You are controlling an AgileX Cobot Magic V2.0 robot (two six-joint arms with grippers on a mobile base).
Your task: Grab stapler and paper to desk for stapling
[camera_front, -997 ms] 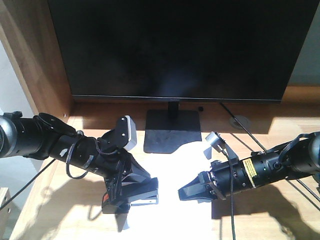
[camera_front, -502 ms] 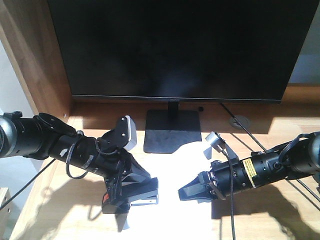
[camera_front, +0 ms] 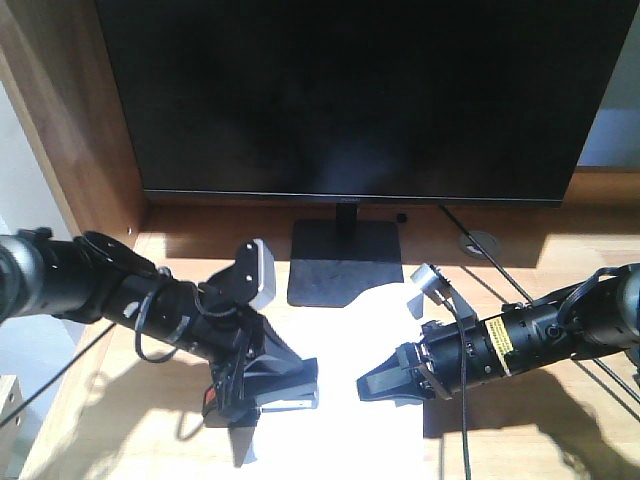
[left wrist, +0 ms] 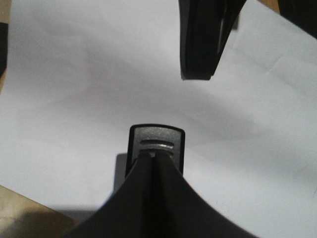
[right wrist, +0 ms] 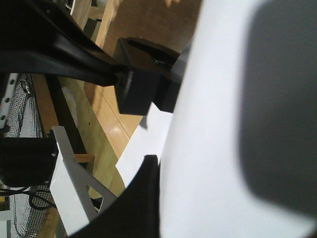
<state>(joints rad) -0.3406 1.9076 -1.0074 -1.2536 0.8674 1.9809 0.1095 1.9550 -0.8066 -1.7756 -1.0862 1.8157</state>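
Note:
The black stapler [camera_front: 282, 398] lies on the white paper [camera_front: 340, 440] spread over the light wooden desk [camera_front: 150, 440]; an orange patch shows at its rear. My left gripper [camera_front: 300, 368] is shut, its tips resting on top of the stapler's front end [left wrist: 157, 141]. The left wrist view shows the two fingers [left wrist: 143, 188] closed together over the paper [left wrist: 74, 89]. My right gripper [camera_front: 368, 385] is shut on the paper's right edge [right wrist: 208, 148], with one black finger [right wrist: 143, 188] showing and the other hidden behind the sheet. The stapler [right wrist: 143, 91] sits just beyond it.
A large black monitor [camera_front: 350, 90] fills the back, its flat stand base [camera_front: 345, 265] just behind the paper. A cable grommet [camera_front: 478, 242] and black cables [camera_front: 505, 278] lie at back right. A dark brown side panel [camera_front: 70, 120] walls the left.
My left arm has sunk slightly, its tips bearing down on the stapler. The right arm and the paper have not visibly moved.

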